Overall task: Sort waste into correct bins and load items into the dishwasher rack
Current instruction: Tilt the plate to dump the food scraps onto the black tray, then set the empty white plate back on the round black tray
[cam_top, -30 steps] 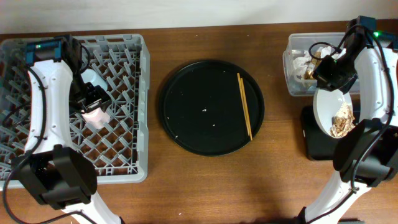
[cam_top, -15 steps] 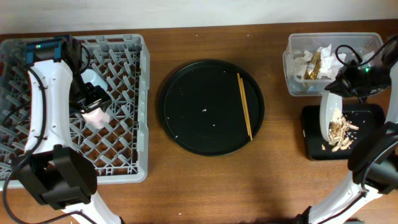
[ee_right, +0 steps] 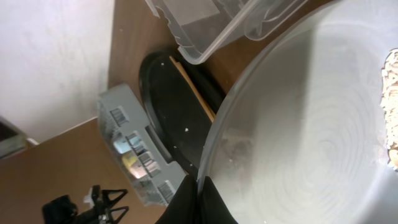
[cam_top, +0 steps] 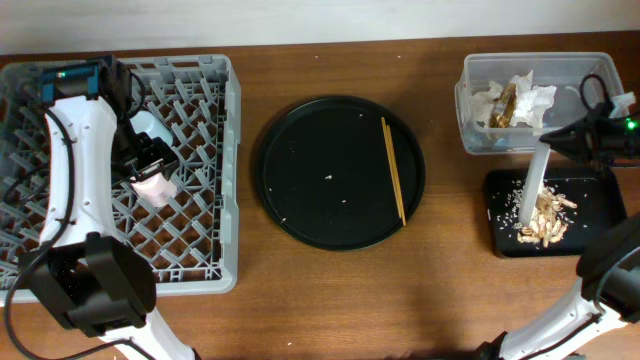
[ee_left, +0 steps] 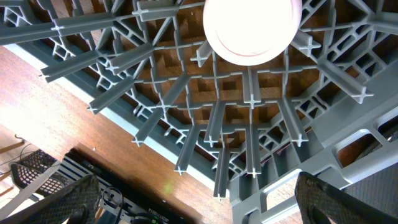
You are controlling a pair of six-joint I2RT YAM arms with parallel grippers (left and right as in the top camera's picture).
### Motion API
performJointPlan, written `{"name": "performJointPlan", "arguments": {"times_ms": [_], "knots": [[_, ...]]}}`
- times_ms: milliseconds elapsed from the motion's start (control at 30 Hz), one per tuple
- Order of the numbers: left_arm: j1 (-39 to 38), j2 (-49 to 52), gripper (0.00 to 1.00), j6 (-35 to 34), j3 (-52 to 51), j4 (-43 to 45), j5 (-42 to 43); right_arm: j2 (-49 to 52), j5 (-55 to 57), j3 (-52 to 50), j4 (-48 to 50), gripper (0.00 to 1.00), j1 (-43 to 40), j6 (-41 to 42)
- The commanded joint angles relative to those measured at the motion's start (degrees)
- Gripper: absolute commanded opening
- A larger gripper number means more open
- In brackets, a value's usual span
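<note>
Overhead view: plate point(cam_top: 534, 180) stands steeply on edge over the black tray point(cam_top: 602, 205) near the table's right edge, scraps point(cam_top: 546, 216) beneath. Right pincer point(cam_top: 556, 138), reaching in from the right edge, grips its upper rim. Left pincer point(cam_top: 150, 168), jaws wide, points down into the rack point(cam_top: 200, 250) over a pink cup point(cam_top: 156, 189).

One rack point(cam_top: 205, 225), one round tray point(cam_top: 320, 200), one tub point(cam_top: 580, 80), one shallow tray point(cam_top: 600, 212), one plate point(cam_top: 535, 180), one pink cup point(cam_top: 155, 187) and one chopstick pair point(cam_top: 393, 170) are showing.

Even, soft overhead light — blown-out glare on cup point(ee_left: 252, 28) in left wrist view, plate point(ee_right: 311, 143) blurry close-up in rt wrist
</note>
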Motion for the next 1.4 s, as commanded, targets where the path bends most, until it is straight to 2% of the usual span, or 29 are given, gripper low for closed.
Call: {"name": "performJointPlan", "arguments": {"times_ms": [0, 67, 100, 167, 333, 400, 433, 467, 600, 833, 967, 1067, 1100, 1200, 1267, 1367], "knots": [[0.2, -1.6, 0.99, 0.9, -0.2, 0.1, -0.6, -1.2, -3.8, 0.6, -1.1, 0.04, -1.6, -1.9], [0.2, -1.6, 1.0, 0.9, -0.2, 0.1, -0.6, -1.2, -7.1, 0.6, -5.1, 0.04, -2.2, -5.2], [0.2, -1.6, 1.0, 0.9, -0.2, 0.1, -0.6, -1.2, -11.0, 0.6, -6.3, 0.04, -2.8, -9.3], [0.2, -1.6, 1.0, 0.9, -0.2, 0.1, -0.6, -1.0, -10.8, 0.6, -4.5, 0.04, -3.8, -8.9], [0.4, -1.6, 0.99, 0.9, -0.2, 0.1, -0.6, -1.0, -8.8, 0.6, -7.8, 0.04, -7.5, -9.2], [0.4, -1.6, 0.99, 0.9, -0.2, 0.1, -0.6, -0.9, -5.7, 0.6, -4.5, 0.04, -8.2, -7.7], [0.4, -1.6, 1.0, 0.9, -0.2, 0.1, -0.6, -0.9, -5.2, 0.6, -7.8, 0.04, -9.0, -7.5], [0.4, -1.6, 0.99, 0.9, -0.2, 0.1, -0.6, -0.9, -6.5, 0.6, -8.4, 0.04, -9.5, -10.8], [0.4, -1.6, 1.0, 0.9, -0.2, 0.1, -0.6, -0.9, -3.4, 0.6, -7.6, 0.04, -9.4, -11.7], [0.4, -1.6, 0.99, 0.9, -0.2, 0.1, -0.6, -4.0, -5.4, -0.4, -9.2, 0.04, -7.6, -11.9], [0.4, -1.6, 1.0, 0.9, -0.2, 0.1, -0.6, -9.2, -5.4, -0.4, -9.2, 0.04, -1.7, -11.9], [0.4, -1.6, 1.0, 0.9, -0.2, 0.2, -0.5, -15.1, -4.0, -0.4, -8.4, 0.04, 5.9, -11.9], [0.4, -1.6, 1.0, 0.9, -0.2, 0.1, -0.6, -16.9, -0.2, -0.4, -5.4, 0.04, 9.6, -10.4], [0.4, -1.6, 1.0, 0.9, -0.2, 0.1, -0.5, -18.1, 21.4, -0.4, -0.9, 0.04, 22.3, 0.5], [0.4, -1.6, 1.0, 0.9, -0.2, 0.1, -0.5, -17.9, 28.1, -0.4, 0.8, 0.04, 29.7, 4.2], [0.4, -1.6, 1.0, 0.9, -0.2, 0.1, -0.6, -17.8, 38.6, -0.4, 7.6, 0.04, 45.8, 10.2]]}}
